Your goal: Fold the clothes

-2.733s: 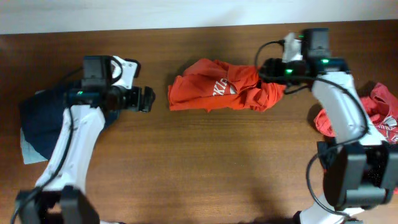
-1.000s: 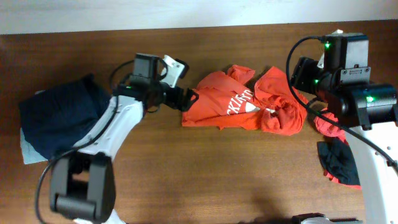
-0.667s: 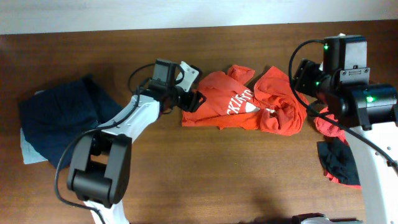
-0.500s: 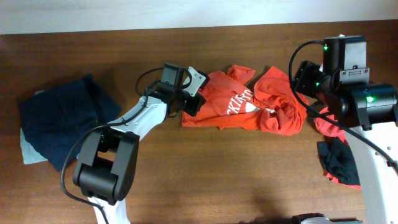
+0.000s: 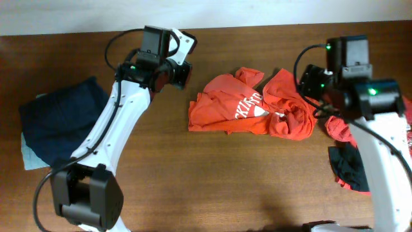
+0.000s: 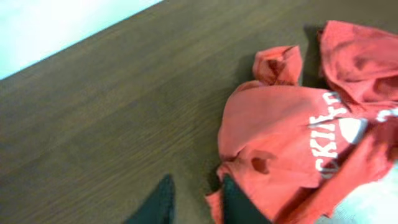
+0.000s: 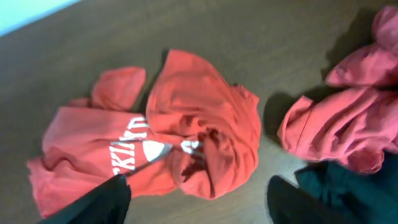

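Looking down, you see the orange T-shirt (image 5: pixel 248 109) crumpled on the table (image 5: pixel 193 187), long axis left to right. Your right gripper (image 5: pixel 304 80), spread wide, hovers nearer, by its right end; your left gripper (image 5: pixel 185 72), narrowly parted and empty, sits beyond its left edge.

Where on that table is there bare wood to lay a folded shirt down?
The biggest bare stretch is the front of the table, between the orange T-shirt and the near edge. Bare wood also runs behind it. Crowded: the left end under the navy pile, the right end with the red-and-dark heap.
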Robot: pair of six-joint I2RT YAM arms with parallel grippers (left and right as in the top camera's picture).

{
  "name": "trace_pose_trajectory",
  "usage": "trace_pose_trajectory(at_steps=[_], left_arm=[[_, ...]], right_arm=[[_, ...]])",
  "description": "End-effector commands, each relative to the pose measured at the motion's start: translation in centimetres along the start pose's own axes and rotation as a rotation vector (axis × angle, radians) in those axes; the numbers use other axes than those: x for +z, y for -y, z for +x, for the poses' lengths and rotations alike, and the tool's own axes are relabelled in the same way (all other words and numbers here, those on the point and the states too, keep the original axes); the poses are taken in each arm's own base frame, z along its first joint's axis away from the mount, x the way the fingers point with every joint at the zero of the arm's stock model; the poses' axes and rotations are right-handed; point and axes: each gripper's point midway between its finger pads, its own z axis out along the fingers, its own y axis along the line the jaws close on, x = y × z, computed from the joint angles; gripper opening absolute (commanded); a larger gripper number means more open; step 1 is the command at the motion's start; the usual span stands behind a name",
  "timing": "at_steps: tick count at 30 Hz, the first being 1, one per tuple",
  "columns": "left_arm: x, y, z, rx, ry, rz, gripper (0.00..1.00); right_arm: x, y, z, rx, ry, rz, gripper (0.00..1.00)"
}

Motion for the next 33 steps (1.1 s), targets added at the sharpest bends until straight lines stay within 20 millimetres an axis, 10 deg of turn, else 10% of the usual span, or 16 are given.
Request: trace_pose_trajectory(at_steps=[1, 12, 15, 19, 25, 33], left_arm=[[3.5, 1.9, 2.9, 0.000, -0.087, 0.126, 0.39], [12.3, 5.5, 9.8, -0.066, -0.236, 0.358, 0.44], [12.5, 6.1, 9.9, -0.056, -0.241, 0.366, 0.08], [10.7, 5.0, 7.7, -0.047, -0.239, 0.310, 0.01], [3.1, -3.9, 4.0, 0.002, -0.307, -0.171, 0.01], [-0.3, -6.9, 6.6, -0.033, -0.431, -0.271, 0.00]], right_arm=[[1.8, -1.0, 1.2, -0.025, -0.073, -0.028, 0.77], [2.3, -1.8, 1.8, -0.081, -0.111, -0.070, 0.79], [2.3, -1.8, 1.8, -0.080, -0.110, -0.070, 0.79], [2.3, -1.8, 1.8, -0.081, -0.110, -0.069, 0.79], [3.1, -1.7, 2.1, -0.084, -0.132, -0.055, 0.79], [9.7, -4.9, 6.8, -0.150, -0.388, -0.167, 0.59]])
